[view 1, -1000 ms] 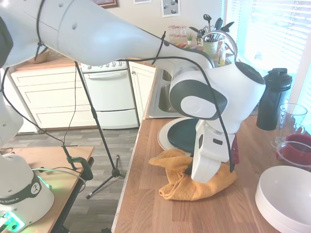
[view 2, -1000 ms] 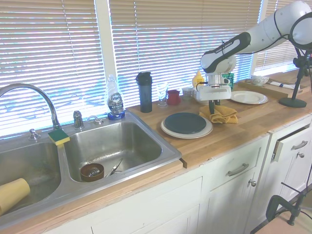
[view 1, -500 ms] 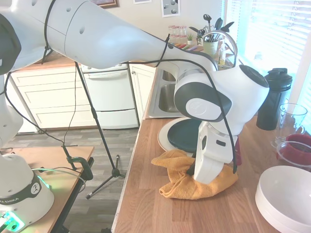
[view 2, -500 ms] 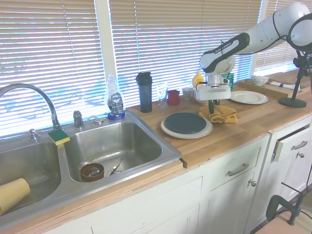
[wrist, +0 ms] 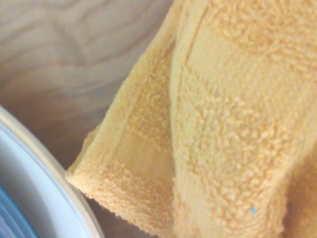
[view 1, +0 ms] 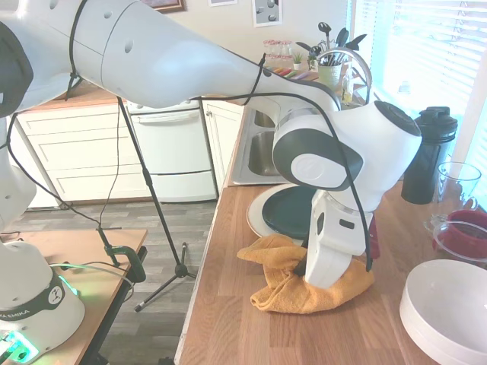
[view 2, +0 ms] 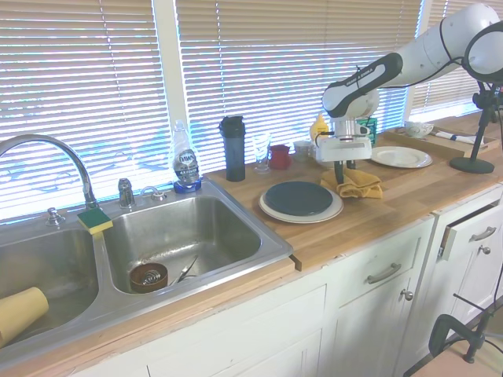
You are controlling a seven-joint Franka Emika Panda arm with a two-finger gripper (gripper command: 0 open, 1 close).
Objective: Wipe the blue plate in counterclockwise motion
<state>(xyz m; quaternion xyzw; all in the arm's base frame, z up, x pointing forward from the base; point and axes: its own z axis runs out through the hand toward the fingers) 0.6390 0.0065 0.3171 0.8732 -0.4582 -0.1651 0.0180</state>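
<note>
Sunlit blinds back a wooden table (view 2: pixel 393 206) beside a steel sink (view 2: pixel 185 236). At the arm's end, the hand (view 2: pixel 341 172) hangs low over a crumpled orange towel (view 1: pixel 293 277), its tips down in the folds; I cannot tell how far it is open or whether it grips the cloth. Just beside the hand, toward the sink, the blue plate (view 2: pixel 298 198) sits on a larger cream plate (view 2: pixel 271 210).

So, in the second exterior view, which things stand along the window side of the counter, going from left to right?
Green-yellow sponge → Dawn soap bottle → black shaker bottle → clear glass → red cup.
</note>
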